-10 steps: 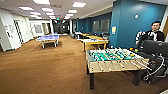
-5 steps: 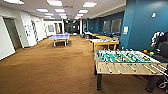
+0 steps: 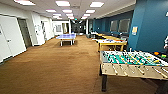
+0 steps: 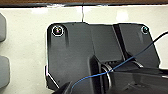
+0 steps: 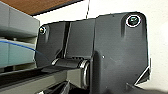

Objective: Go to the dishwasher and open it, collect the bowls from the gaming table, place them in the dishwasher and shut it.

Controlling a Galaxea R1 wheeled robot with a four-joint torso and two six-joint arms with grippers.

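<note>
I'm looking down a long room floored in brown, short-pile carpet (image 3: 57, 65). The gaming table (image 3: 130, 63) stands close on my right: a boxy pale-wood body on dark legs, a green field crossed by thin metal rods. Any bowls on it are too blurred for me to pick out. Farther back sits a flat blue ping-pong table (image 3: 66, 37), and along the teal wall (image 3: 150, 27) a yellow-framed table (image 3: 111, 43). White doors (image 3: 11, 37) line the left side. I cannot tell how either gripper's jaws stand.
</note>
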